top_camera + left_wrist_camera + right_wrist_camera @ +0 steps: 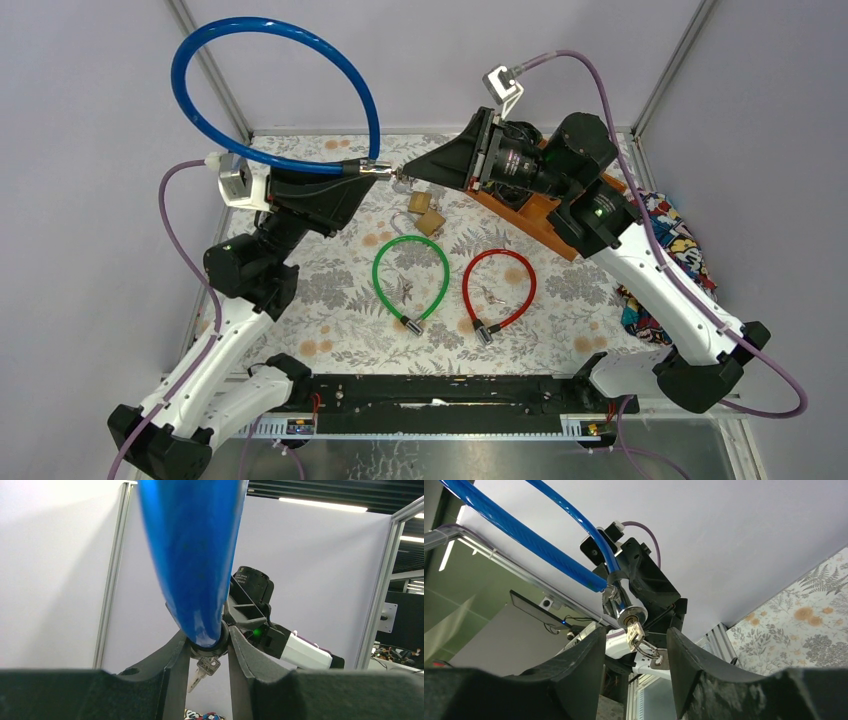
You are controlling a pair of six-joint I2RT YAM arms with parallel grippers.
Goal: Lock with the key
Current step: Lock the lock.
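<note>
a: where's the lock right now?

b: up in the air, well above the table (330, 330). the left gripper (207, 641) is pinching the barrel end of the blue cable lock (270, 90), with a finger pressed on each side of the collar. the key (634, 630) sits in the barrel's face, pointing toward the right arm.

a: and the right gripper (635, 645)?

b: its fingers are spread, one on each side of the key. neither touches it, as far as i can tell.

a: what could spoil it from here?

b: a few things, i'd judge. a spare key (659, 661) hangs on a ring from the first. if the fingers close on that or on the ring, the wrist turns and nothing in the barrel does. closing only on the edge of the key head could let it slip under the twist. and the barrel is only pinched, so a hard turn might spin it between the left fingers. the stiff cable loop could also swing and drag the keyway off line.
</note>
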